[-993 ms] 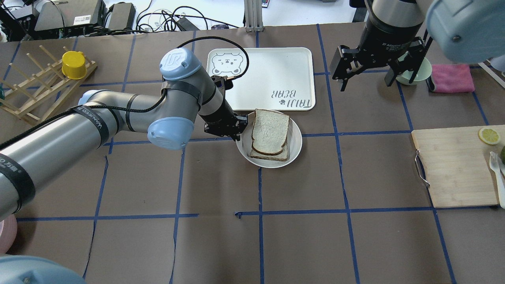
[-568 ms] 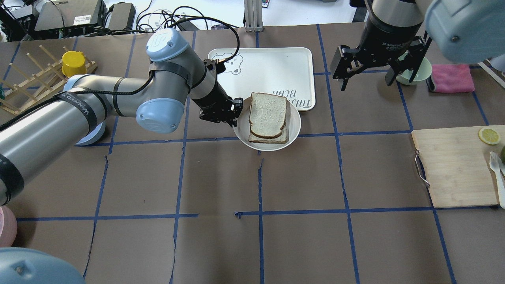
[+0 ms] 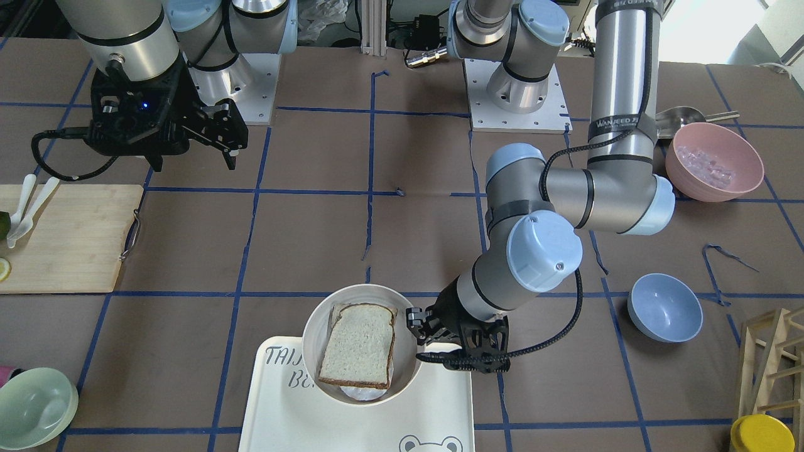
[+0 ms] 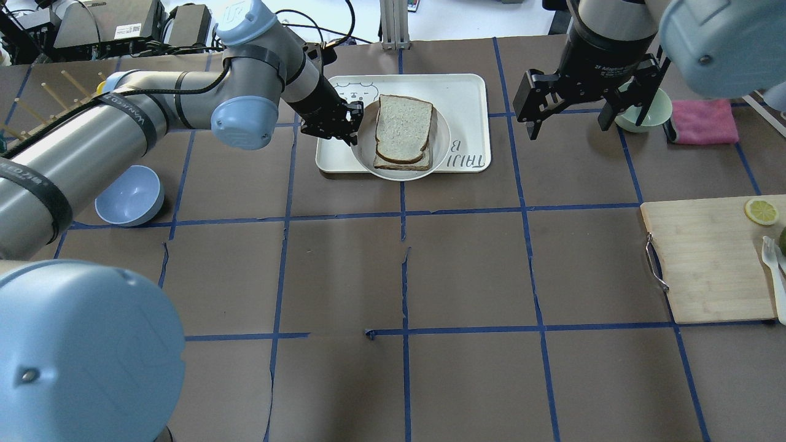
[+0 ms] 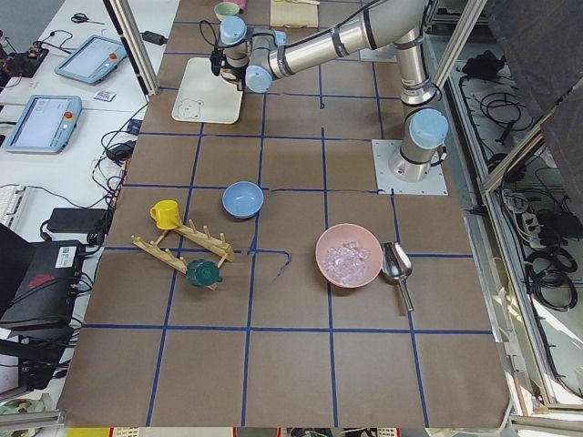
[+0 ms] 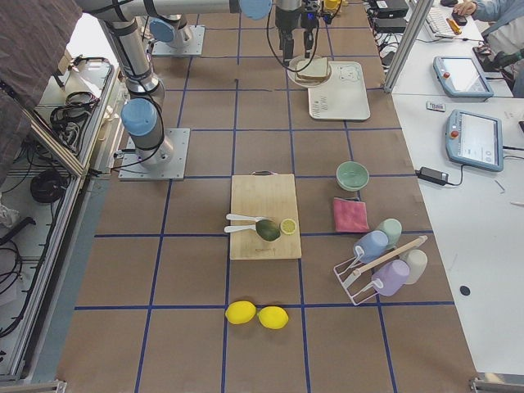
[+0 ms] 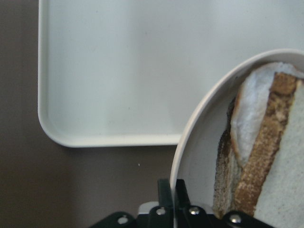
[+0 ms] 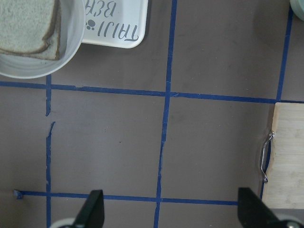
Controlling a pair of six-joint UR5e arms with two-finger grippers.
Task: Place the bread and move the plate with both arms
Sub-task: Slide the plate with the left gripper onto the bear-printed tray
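Brown paper with a blue tape grid covers the table (image 4: 466,270). From the overhead I see the left arm (image 4: 141,129) stretched across the far-left part towards the middle, and the right arm (image 4: 608,31) hanging over the far-right part.

The wooden cutting board (image 4: 706,258) lies at the right edge, well apart from both arms. The white tray (image 4: 466,98) lies far centre.

The plate (image 4: 441,132) is over the tray's near-middle part. Its near rim pokes past the tray edge and it covers part of the tray lettering. I can't tell if it rests on the tray or hangs just above it.

The bread (image 4: 402,126) lies flat in the plate, dark crust visible. It sits on top of a second slice (image 4: 406,164) that peeks out on the near side.

The left gripper (image 4: 353,126) is at the plate's left edge. On the left wrist cam its fingers are pinched on the rim, one inside and one outside.

The right gripper (image 4: 568,120) hovers above bare paper right of the tray. Its fingers are spread wide, with nothing between them on its wrist cam.

The blue bowl (image 4: 130,195) sits mid-left, beside the left arm.
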